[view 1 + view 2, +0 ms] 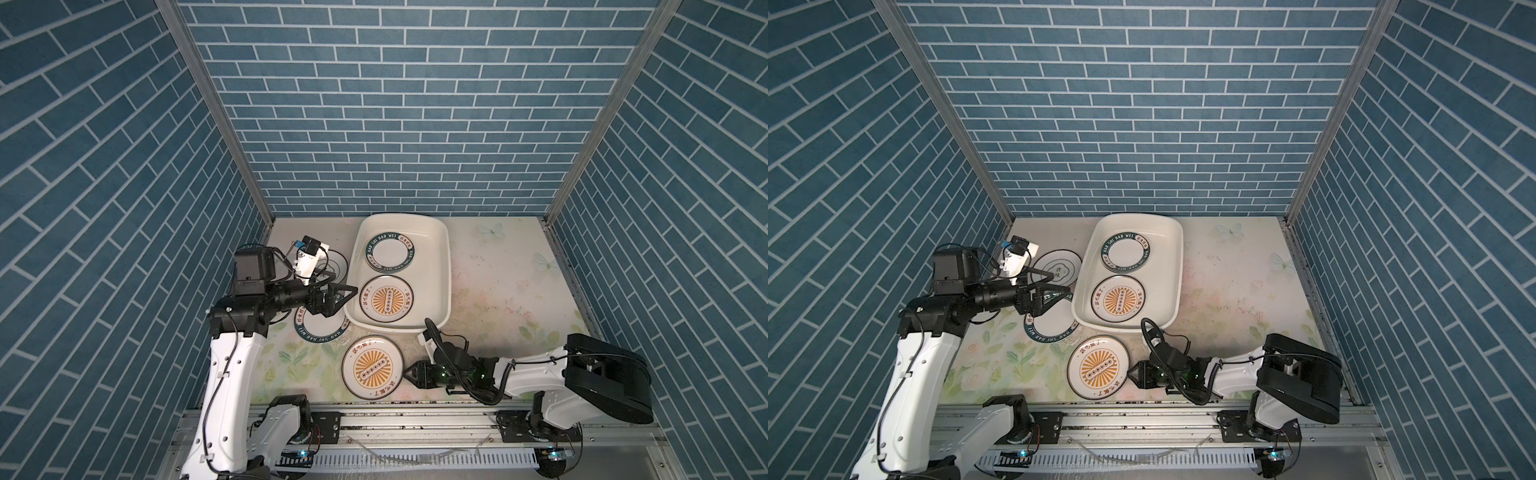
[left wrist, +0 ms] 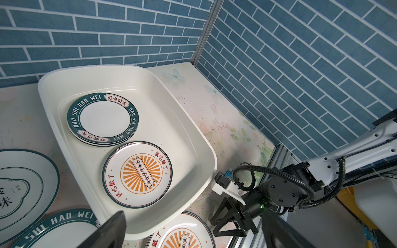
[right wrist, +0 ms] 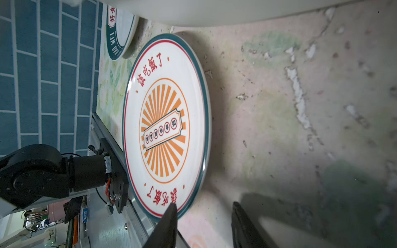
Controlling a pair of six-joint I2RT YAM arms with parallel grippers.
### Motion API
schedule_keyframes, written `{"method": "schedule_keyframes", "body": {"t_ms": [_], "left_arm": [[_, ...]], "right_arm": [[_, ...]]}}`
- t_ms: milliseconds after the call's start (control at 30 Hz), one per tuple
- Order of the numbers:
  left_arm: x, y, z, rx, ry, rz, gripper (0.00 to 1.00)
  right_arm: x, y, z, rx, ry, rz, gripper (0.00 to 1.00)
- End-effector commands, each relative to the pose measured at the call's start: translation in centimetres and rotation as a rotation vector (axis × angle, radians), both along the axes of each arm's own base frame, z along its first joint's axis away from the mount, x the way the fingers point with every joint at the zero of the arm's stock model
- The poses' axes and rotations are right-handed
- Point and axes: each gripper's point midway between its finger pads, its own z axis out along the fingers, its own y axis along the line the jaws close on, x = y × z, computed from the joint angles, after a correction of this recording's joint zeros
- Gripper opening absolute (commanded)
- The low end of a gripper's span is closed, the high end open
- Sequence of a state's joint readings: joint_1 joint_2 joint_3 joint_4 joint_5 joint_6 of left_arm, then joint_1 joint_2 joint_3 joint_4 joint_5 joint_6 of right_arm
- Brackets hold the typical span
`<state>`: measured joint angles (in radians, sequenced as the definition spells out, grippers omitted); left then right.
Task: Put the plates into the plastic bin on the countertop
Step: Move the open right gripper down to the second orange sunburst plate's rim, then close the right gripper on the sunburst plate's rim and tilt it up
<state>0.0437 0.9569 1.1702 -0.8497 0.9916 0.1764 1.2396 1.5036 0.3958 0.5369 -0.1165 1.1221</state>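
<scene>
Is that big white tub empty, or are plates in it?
Not empty. The plastic bin holds a stack of green-lettered plates at its far end and one orange sunburst plate flat at its near end.

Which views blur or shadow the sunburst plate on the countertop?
Right wrist view: sunburst plate sharp, fingers blurred dark, deep shadow on the countertop beside them. Both top views: plate crisp, evenly lit. Left wrist view: plate cropped at frame edge.
</scene>
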Motion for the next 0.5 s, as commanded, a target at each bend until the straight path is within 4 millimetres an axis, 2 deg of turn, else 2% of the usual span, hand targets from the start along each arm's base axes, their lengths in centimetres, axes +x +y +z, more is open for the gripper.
{"method": "schedule_keyframes", "body": {"t_ms": [0,200,467], "left_arm": [[-0.4,-0.5,1.3,-0.017,-0.037,-0.021,1.00],[-0.6,-0.7,1.6,-0.026,-0.045,-0.031,0.99],[-0.7,-0.8,1.7,-0.033,-0.045,-0.034,1.00]], "right_arm": [[0.5,2.3,1.5,0.085,0.008,-0.022,0.41],[0.7,2.9,0.6,0.113,0.030,-0.050,0.38],[1.3,2.2,-0.6,0.072,0.025,-0.116,0.31]]}}
